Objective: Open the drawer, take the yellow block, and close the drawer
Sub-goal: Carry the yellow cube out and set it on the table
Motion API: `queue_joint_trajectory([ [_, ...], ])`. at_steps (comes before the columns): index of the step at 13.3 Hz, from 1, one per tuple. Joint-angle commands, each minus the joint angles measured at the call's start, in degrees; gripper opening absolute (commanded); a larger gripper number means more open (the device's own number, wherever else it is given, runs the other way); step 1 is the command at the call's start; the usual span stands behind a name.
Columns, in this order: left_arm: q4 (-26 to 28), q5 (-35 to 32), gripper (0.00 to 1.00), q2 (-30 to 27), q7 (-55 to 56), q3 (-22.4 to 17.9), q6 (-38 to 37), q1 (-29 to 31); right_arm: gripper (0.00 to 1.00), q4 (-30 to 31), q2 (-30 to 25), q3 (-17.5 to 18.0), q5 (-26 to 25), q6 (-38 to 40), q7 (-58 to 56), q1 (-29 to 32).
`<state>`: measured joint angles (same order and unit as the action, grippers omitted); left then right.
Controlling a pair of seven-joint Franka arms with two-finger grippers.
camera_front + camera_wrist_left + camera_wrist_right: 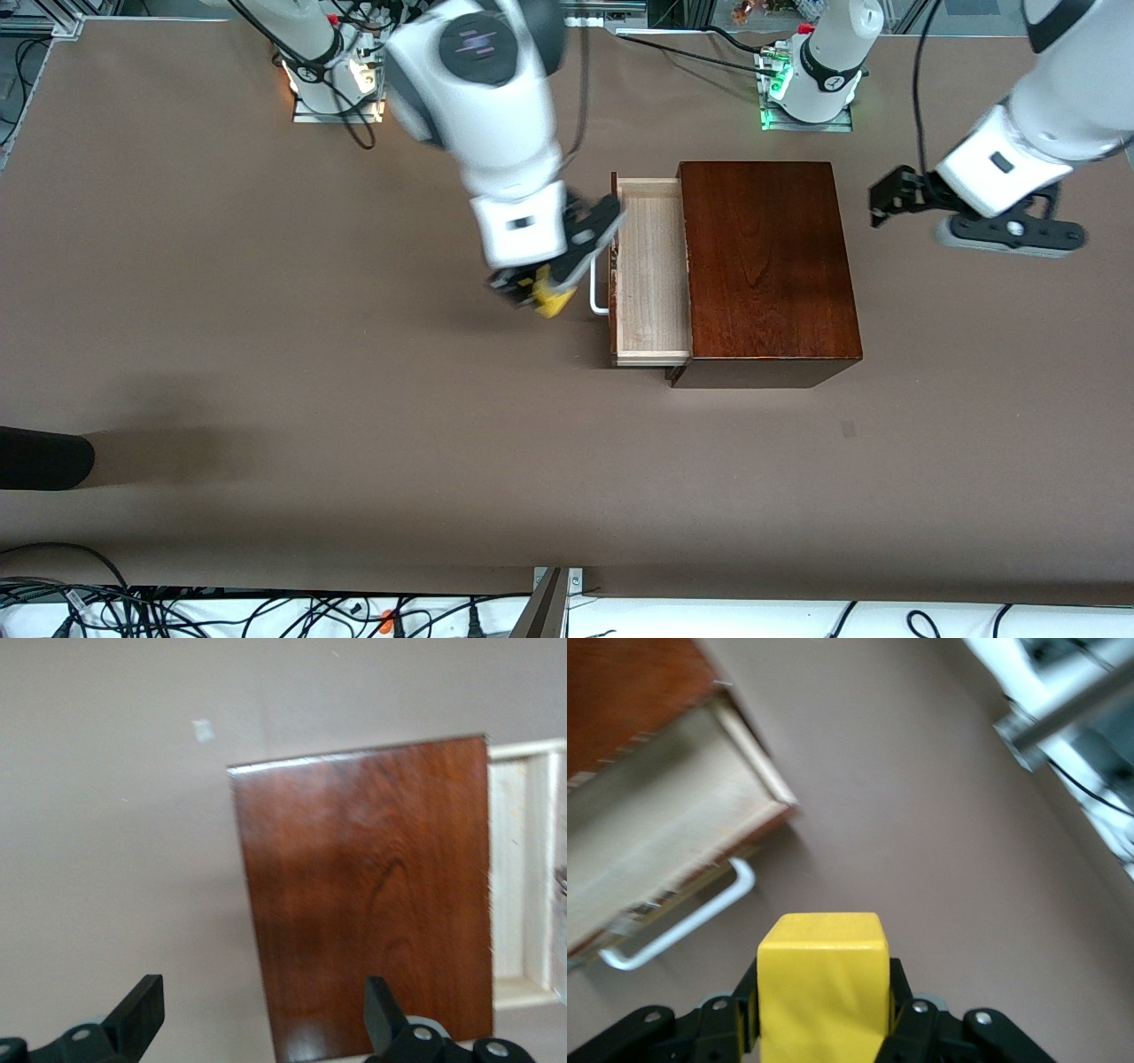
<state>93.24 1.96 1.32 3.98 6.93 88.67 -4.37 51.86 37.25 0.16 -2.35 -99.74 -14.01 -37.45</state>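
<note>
The dark-wood box [766,266] stands mid-table with its drawer [651,270] pulled out toward the right arm's end, pale interior bare, white handle [599,288] showing. My right gripper [539,294] is shut on the yellow block [553,299] and holds it in the air over the table just in front of the drawer's handle. In the right wrist view the block [824,988] sits between the fingers [904,1001], with the drawer [656,850] and handle [691,921] alongside. My left gripper [886,206] is open and empty, raised off the box's end; its view shows the box top [372,895].
A dark object [44,458] juts in at the table's edge at the right arm's end, nearer the front camera. Cables [266,611] run along the front edge. The arm bases [811,89] stand along the top of the table.
</note>
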Motion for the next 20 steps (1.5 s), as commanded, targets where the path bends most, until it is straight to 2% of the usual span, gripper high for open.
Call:
queue_joint_trajectory([
  [1, -1.0, 3.3, 1.0, 1.0, -2.6, 4.9, -5.1, -0.4, 0.0, 1.4, -2.6, -0.2, 4.2, 4.2, 0.0, 6.7],
  [4, -1.0, 4.1, 1.0, 4.2, -9.1, 13.3, -5.3, -0.7, 0.0, 2.8, -3.0, -0.7, 5.7, 7.4, 0.3, 15.0],
  [6, -3.0, 4.5, 1.0, 8.6, -18.3, 18.0, -3.3, -0.8, 0.0, 5.2, -3.3, -1.6, 5.7, 8.8, 0.7, 17.3],
  [7, -4.5, 4.6, 1.0, 11.5, -22.7, 19.6, -1.1, -0.8, 0.0, 8.1, -3.9, -2.1, 5.5, 9.2, 1.3, 17.4],
  [8, -4.7, 5.0, 1.0, 13.3, -26.2, 21.1, 0.6, -0.8, 0.0, 13.5, -6.5, -3.0, 5.5, 7.4, 2.6, 17.4],
  [10, -4.6, 4.7, 1.0, 17.2, -35.7, 25.3, 7.8, -1.0, 0.0, 24.6, -9.6, -4.0, 5.6, 0.9, 3.8, 19.1],
  [12, -4.4, 4.4, 1.0, 21.2, -45.6, 26.4, 15.6, -3.4, 0.0, 33.4, -10.9, -4.2, 5.6, -6.4, 3.7, 21.5],
  [15, -3.1, 3.8, 1.0, 24.9, -55.4, 26.2, 27.9, -6.8, 0.0, 45.4, -10.5, -6.0, 6.3, -20.1, 4.0, 22.0],
  [20, 0.5, -4.8, 1.0, 29.5, -57.3, 26.2, 37.6, -10.8, 0.0, 56.2, -8.3, -6.0, 7.2, -34.4, 4.4, 24.6],
])
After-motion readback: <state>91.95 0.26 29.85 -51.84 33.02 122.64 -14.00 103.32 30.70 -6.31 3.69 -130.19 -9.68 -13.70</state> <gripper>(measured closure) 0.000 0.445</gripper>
